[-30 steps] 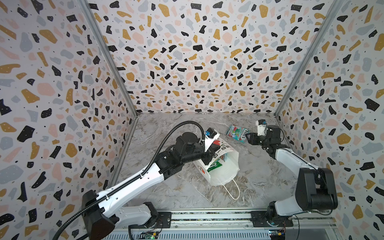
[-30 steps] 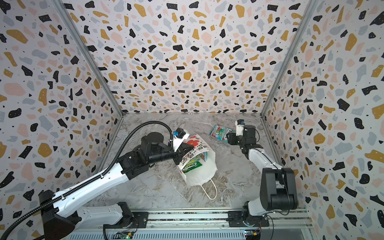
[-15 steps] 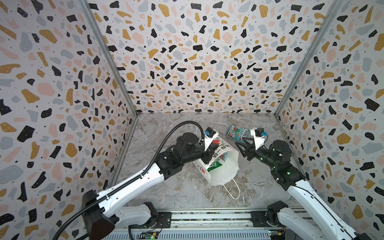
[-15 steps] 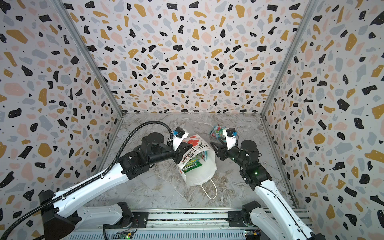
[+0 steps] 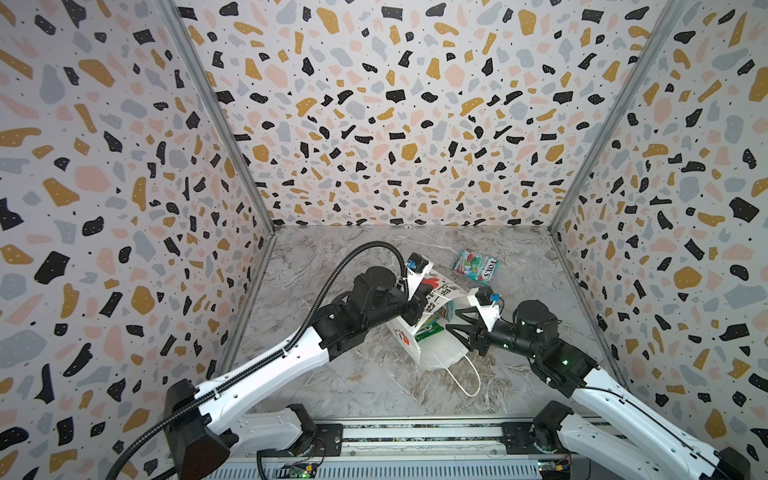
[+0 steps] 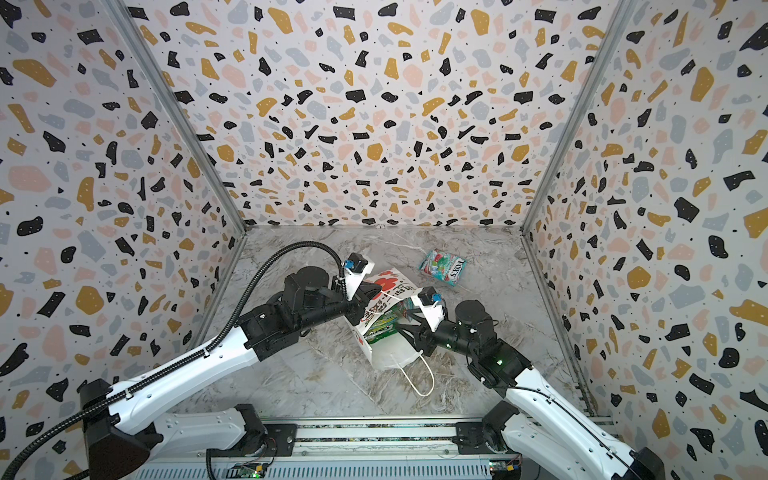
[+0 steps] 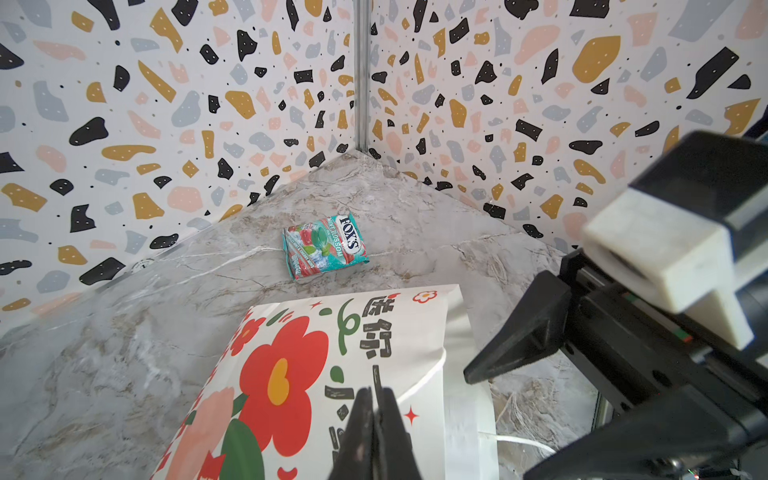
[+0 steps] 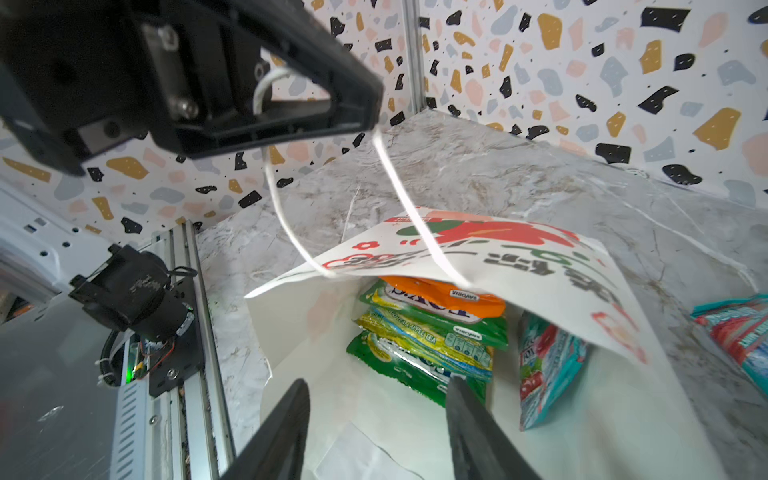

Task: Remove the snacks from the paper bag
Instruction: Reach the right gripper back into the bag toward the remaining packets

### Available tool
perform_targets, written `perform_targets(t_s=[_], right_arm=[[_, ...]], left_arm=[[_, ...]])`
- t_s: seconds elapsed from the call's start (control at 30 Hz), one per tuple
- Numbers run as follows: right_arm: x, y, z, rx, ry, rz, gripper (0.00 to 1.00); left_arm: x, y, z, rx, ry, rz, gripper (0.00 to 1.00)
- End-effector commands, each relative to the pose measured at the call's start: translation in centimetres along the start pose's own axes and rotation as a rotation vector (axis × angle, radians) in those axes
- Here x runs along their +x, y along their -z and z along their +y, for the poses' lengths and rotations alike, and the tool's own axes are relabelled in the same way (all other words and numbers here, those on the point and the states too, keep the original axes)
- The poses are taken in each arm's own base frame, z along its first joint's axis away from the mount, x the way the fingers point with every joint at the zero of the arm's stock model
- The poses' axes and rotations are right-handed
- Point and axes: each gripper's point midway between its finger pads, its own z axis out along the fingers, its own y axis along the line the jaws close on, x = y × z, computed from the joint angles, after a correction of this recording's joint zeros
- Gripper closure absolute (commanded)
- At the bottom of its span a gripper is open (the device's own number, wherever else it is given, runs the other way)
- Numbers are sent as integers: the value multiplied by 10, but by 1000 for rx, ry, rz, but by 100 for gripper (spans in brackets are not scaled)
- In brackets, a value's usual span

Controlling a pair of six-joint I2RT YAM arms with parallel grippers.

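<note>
On the marble counter (image 5: 353, 374) the white paper bag (image 5: 436, 357) lies on its side, red flowers on its upper face; its mouth gapes toward the right end effector (image 8: 376, 384), released and empty at the rim; the left end effector (image 7: 376, 390) is clenched on a cord handle (image 8: 286, 216), lifting that upper face; inside, an orange pouch (image 8: 440, 297), a yellow-green pouch (image 8: 428, 332) and a green pouch (image 8: 399, 365) lie stacked, a teal pouch (image 8: 544, 365) on edge beside them; a loose teal-and-red pouch (image 5: 476, 266) lies well apart, nearer the back wall; bare counter spreads before the bag and to its left.
</note>
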Motion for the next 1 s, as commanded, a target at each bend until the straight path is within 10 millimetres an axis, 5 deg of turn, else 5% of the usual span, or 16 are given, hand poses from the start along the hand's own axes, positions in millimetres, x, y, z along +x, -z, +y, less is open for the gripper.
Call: perform_targets(t_s=[0.0, 0.4, 0.97], right_arm=[[11, -4, 1, 19, 20, 34, 45], [51, -35, -13, 122, 43, 190, 47], [77, -42, -46, 337, 81, 265, 52]], left_arm=[[-11, 4, 4, -30, 2, -52, 100], [-13, 7, 8, -49, 3, -66, 100], [-16, 10, 11, -68, 11, -78, 100]])
